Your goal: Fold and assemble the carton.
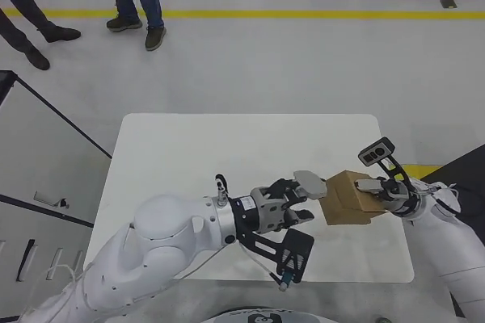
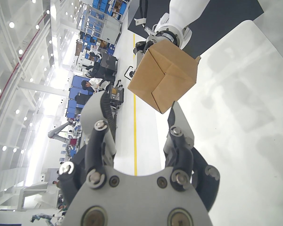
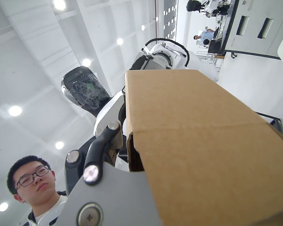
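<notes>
A brown carton [image 1: 349, 199] is held above the table's right part, formed into a box. My right gripper [image 1: 377, 187] is shut on its far wall; one finger [image 3: 109, 137] shows beside the carton [image 3: 198, 137], the other is hidden behind the cardboard. The carton's [image 2: 164, 76] closed end, with its flaps folded together, faces my left gripper [image 2: 138, 110]. A small flap edge sticks out at the far corner. My left gripper [image 1: 307, 200] is open and holds nothing. Its fingertips sit just short of the carton's near face, and I cannot tell whether they touch it.
The white table [image 1: 186, 153] has free room to the left and behind. Its right edge lies just under the carton. A grey cabinet [image 1: 32, 153] stands left of the table, and a dark mat [image 1: 477, 174] lies on the floor at the right.
</notes>
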